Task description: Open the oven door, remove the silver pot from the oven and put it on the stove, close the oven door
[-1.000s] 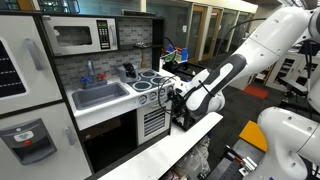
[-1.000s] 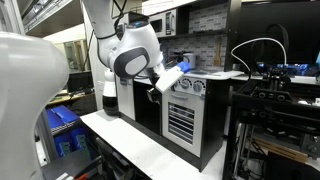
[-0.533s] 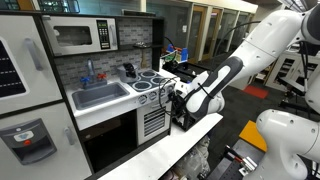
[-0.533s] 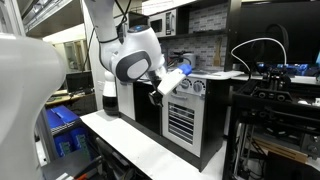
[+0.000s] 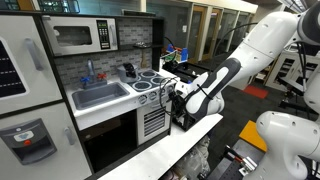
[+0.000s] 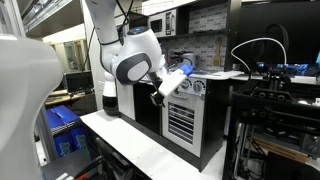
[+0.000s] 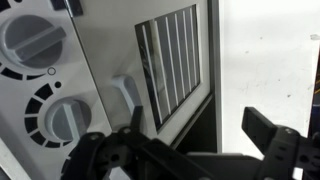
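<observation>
Arm has shifted slightly since earlier frame | gripper (image 7: 195,130) jaws wide open, empty | oven door (image 7: 178,55) handle (image 7: 127,95) just ahead, toward one jaw, parallel to slats (image 7: 160,75)

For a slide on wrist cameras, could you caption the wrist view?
Open gripper faces the slatted oven door and its white handle, with two round knobs beside it.
</observation>
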`<state>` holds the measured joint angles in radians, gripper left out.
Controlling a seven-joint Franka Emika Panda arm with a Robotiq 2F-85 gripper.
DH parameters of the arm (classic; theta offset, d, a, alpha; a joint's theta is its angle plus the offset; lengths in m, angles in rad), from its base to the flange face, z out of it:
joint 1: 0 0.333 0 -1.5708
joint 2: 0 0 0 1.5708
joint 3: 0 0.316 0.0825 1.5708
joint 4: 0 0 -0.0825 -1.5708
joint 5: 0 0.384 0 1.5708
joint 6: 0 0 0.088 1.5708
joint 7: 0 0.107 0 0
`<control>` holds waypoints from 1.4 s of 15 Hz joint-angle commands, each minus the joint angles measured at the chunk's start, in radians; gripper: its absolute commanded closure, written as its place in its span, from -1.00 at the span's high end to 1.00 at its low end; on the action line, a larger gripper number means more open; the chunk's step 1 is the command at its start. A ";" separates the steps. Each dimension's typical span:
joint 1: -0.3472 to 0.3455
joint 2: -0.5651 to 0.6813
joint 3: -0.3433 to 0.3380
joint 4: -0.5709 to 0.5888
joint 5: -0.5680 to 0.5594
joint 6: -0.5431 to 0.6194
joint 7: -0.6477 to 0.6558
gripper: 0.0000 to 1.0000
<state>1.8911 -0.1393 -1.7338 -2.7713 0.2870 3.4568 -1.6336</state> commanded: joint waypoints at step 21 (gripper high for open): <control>0.238 -0.017 -0.230 0.043 -0.019 -0.004 -0.093 1.00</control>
<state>2.0572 -0.1450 -1.8811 -2.7268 0.2575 3.4527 -1.6709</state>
